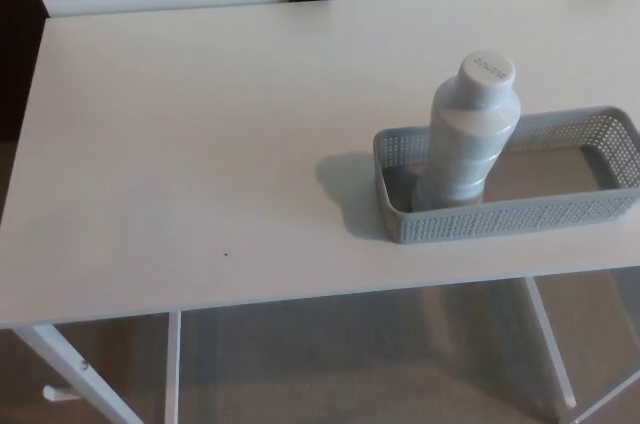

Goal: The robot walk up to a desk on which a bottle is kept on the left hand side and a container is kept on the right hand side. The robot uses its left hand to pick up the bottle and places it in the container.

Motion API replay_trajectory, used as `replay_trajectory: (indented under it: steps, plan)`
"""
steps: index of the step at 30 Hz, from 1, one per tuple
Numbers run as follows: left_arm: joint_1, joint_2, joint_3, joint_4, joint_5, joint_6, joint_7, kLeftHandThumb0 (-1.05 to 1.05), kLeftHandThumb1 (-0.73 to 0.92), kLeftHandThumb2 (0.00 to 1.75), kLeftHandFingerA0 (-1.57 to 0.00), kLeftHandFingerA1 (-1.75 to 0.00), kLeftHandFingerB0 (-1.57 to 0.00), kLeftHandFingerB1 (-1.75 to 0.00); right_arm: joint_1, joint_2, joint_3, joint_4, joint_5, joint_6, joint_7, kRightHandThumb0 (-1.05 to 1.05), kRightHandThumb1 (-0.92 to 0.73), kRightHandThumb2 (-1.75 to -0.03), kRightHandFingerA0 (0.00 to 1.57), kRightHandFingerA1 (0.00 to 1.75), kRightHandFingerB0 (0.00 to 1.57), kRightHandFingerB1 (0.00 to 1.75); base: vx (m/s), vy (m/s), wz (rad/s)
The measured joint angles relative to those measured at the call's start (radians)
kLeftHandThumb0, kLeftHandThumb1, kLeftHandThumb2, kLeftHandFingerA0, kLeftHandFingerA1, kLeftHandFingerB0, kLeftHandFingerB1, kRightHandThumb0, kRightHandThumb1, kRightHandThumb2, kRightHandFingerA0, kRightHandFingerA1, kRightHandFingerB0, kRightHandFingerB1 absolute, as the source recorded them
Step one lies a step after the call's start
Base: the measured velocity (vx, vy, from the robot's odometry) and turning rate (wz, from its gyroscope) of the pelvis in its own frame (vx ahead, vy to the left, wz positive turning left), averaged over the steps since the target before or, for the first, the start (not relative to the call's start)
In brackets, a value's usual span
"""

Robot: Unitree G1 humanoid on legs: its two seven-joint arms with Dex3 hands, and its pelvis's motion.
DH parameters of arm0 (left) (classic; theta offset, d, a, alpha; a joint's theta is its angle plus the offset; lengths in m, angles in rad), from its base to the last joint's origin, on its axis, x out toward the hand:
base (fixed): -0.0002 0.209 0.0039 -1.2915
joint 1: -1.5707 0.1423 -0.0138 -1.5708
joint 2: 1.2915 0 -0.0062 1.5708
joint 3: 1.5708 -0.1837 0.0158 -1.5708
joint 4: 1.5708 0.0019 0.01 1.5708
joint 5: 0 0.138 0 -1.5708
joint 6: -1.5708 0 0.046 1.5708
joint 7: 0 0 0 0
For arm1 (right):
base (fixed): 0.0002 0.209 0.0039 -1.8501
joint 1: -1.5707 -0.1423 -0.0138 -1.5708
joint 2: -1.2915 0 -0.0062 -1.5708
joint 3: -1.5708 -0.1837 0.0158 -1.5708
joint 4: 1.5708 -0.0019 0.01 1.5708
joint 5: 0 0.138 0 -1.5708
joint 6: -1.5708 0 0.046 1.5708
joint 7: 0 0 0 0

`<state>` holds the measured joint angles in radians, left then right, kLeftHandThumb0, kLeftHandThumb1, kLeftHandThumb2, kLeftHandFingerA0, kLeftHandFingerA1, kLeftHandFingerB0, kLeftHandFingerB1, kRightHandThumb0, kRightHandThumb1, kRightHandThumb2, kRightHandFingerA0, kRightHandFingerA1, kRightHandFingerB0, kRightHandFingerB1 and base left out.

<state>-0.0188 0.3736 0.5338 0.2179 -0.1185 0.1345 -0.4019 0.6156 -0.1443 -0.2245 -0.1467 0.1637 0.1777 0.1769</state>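
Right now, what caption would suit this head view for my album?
Grey bottle standing upright in the left end of a mesh basket on a white desk.

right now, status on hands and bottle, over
Both hands out of view. Bottle upright in left end of basket. Desk otherwise bare, nothing in the way.

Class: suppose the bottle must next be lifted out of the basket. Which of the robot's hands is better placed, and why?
Probably right: the bottle stands upright at the left end of the basket, on the desk's right side. Neither hand is in view.
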Motion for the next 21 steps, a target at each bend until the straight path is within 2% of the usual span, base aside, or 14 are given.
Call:
replay_trajectory:
  steps: [1,2,5,6,8,9,10,12,13,14,16,18,19,21]
  plan:
    - [0.046,0.002,0.019,0.039,-0.004,-0.003,-0.001,-0.35,0.32,0.91,-0.02,-0.51,0.00,-0.49,0.004,-0.002,-0.006,0.020,0.000,0.000,0.000,-0.05,-0.92,-1.65,0.25,0.81,0.04,0.69,0.00,0.000,0.00]
    - [0.122,0.007,0.050,0.106,-0.009,-0.015,-0.005,-0.72,0.50,0.79,-0.14,-0.44,-0.09,-0.37,0.009,-0.007,-0.016,0.053,0.000,0.000,0.003,-0.04,-0.92,-1.63,0.24,0.80,0.03,0.68,0.00,0.000,0.00]
    - [0.248,0.011,0.096,0.236,-0.019,-0.042,-0.013,-0.72,0.50,0.81,-0.18,-0.45,-0.08,-0.37,0.018,-0.015,-0.030,0.113,0.001,-0.001,0.007,-0.11,-0.91,-1.65,0.24,0.83,0.02,0.69,0.00,0.000,0.00]
    - [0.248,0.011,0.096,0.236,-0.019,-0.042,-0.013,-0.38,0.36,0.96,0.00,-0.50,0.00,-0.49,0.018,-0.015,-0.030,0.113,0.001,-0.001,0.007,-0.11,-0.83,-1.65,0.16,0.79,0.00,0.69,0.00,0.000,0.00]
    - [0.325,0.011,0.115,0.336,-0.021,-0.068,-0.017,-0.38,0.36,0.96,0.00,-0.50,0.00,-0.49,0.016,-0.018,-0.037,0.161,0.001,-0.001,0.011,-0.11,-0.83,-1.65,0.16,0.79,0.00,0.69,0.00,0.000,0.00]
    - [0.351,0.011,0.116,0.372,-0.021,-0.081,-0.017,-0.76,0.52,0.84,-0.14,-0.45,-0.08,-0.38,0.013,-0.021,-0.039,0.179,0.000,-0.001,0.012,-0.07,-0.88,-1.67,0.17,0.78,0.00,0.69,0.00,0.000,0.00]
    - [0.367,0.011,0.115,0.394,-0.020,-0.089,-0.017,-0.74,0.51,0.83,-0.16,-0.44,-0.11,-0.38,0.011,-0.022,-0.039,0.189,0.000,-0.001,0.012,0.00,-0.92,-1.70,0.31,0.87,0.07,0.73,0.00,0.000,0.00]
    - [0.408,0.010,0.110,0.453,-0.018,-0.111,-0.017,-0.68,0.64,0.59,-0.23,-0.33,-0.21,-0.28,0.004,-0.024,-0.039,0.220,-0.001,-0.001,0.013,0.06,-0.92,-1.68,0.29,0.89,0.08,0.76,0.00,0.000,0.00]
    - [0.417,0.010,0.108,0.470,-0.018,-0.118,-0.017,-0.68,0.64,0.59,-0.23,-0.33,-0.21,-0.28,0.001,-0.024,-0.039,0.228,-0.002,-0.001,0.013,0.06,-0.92,-1.68,0.29,0.89,0.08,0.76,0.00,0.000,0.00]
    - [0.425,0.010,0.106,0.485,-0.017,-0.124,-0.017,-0.74,0.49,0.87,0.00,-0.45,-0.10,-0.39,-0.002,-0.024,-0.039,0.235,-0.002,-0.001,0.012,0.05,-0.92,-1.67,0.23,0.85,0.07,0.75,0.00,0.000,0.00]
    - [0.455,0.010,0.085,0.550,-0.011,-0.152,-0.019,-0.72,0.53,0.93,-0.03,-0.42,-0.04,-0.32,-0.019,-0.024,-0.038,0.265,-0.004,-0.001,0.011,0.05,-0.92,-1.67,0.23,0.85,0.07,0.75,0.00,0.000,0.00]
    - [0.470,0.011,0.045,0.607,-0.001,-0.181,-0.025,-0.76,0.56,0.94,0.00,-0.34,0.00,-0.23,-0.043,-0.028,-0.031,0.292,-0.005,0.004,0.014,0.05,-0.92,-1.67,0.23,0.85,0.07,0.75,0.00,0.000,0.00]
    - [0.470,0.011,0.045,0.607,-0.001,-0.181,-0.025,-0.61,0.86,0.70,0.00,-0.03,0.00,-0.01,-0.043,-0.028,-0.031,0.292,-0.005,0.004,0.014,0.05,-0.92,-1.67,0.23,0.85,0.07,0.75,0.00,0.000,0.00]
    - [0.472,0.012,0.027,0.626,0.003,-0.193,-0.028,-0.61,0.86,0.70,0.00,-0.03,0.00,-0.01,-0.054,-0.031,-0.027,0.302,-0.005,0.006,0.016,0.05,-0.92,-1.67,0.23,0.85,0.07,0.75,0.00,0.000,0.00]
